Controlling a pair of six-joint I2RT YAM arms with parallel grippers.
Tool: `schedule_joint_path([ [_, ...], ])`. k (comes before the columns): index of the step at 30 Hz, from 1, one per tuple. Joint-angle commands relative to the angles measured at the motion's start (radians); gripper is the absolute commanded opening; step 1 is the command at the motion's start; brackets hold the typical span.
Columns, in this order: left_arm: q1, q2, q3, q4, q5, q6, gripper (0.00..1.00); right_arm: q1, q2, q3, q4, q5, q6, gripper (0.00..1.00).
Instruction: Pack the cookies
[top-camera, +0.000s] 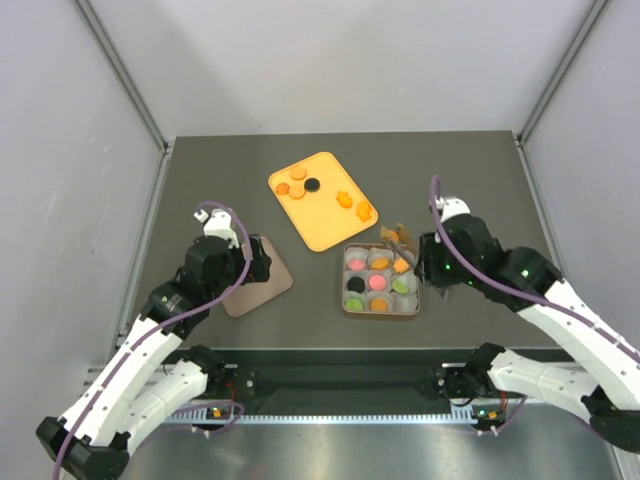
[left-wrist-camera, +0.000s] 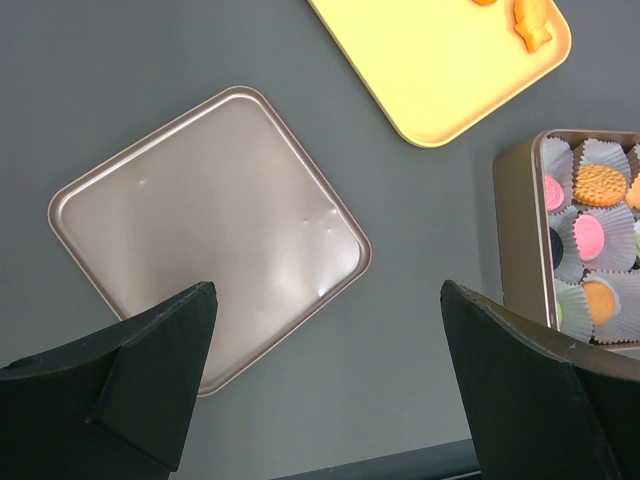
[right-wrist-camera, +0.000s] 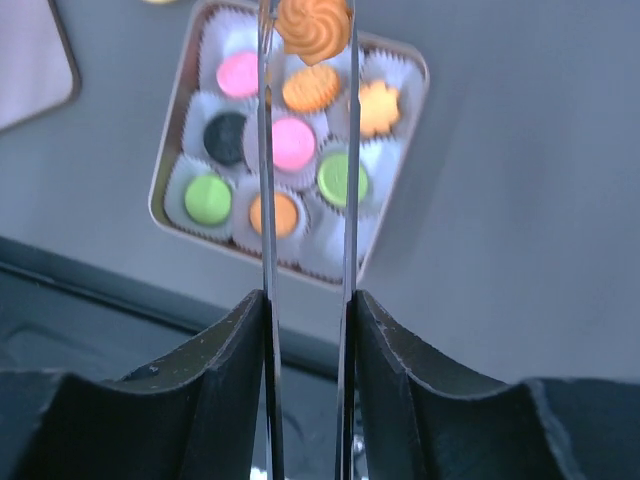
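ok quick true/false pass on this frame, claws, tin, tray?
1. The right claw grips tongs that pinch an orange swirl cookie. True.
2. The left claw is shut on the lid. False: it is open and empty, above the lid.
3. All nine cups in the tin hold a cookie. False: one corner cup looks empty.
4. One black cookie lies on the yellow tray. True.
5. The lid sits on the tin. False: it lies flat on the table, apart from the tin, on the left arm's side.
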Motion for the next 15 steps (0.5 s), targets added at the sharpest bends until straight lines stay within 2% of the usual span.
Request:
schedule_joint_path([
  [1, -0.004, -0.005, 0.0, 0.023, 0.01, 0.008, 0.99, -0.002, -0.068, -0.027, -0.109, -0.032, 0.067, 0.38],
  [6, -0.004, -0.001, 0.0, 0.023, 0.009, 0.008, 0.99, 0.0, -0.125, -0.058, -0.195, -0.075, 0.077, 0.38],
  [15, -0.004, 0.01, 0.0, 0.021, 0.007, 0.008, 0.99, 0.0, -0.185, -0.095, -0.24, -0.181, 0.081, 0.38],
])
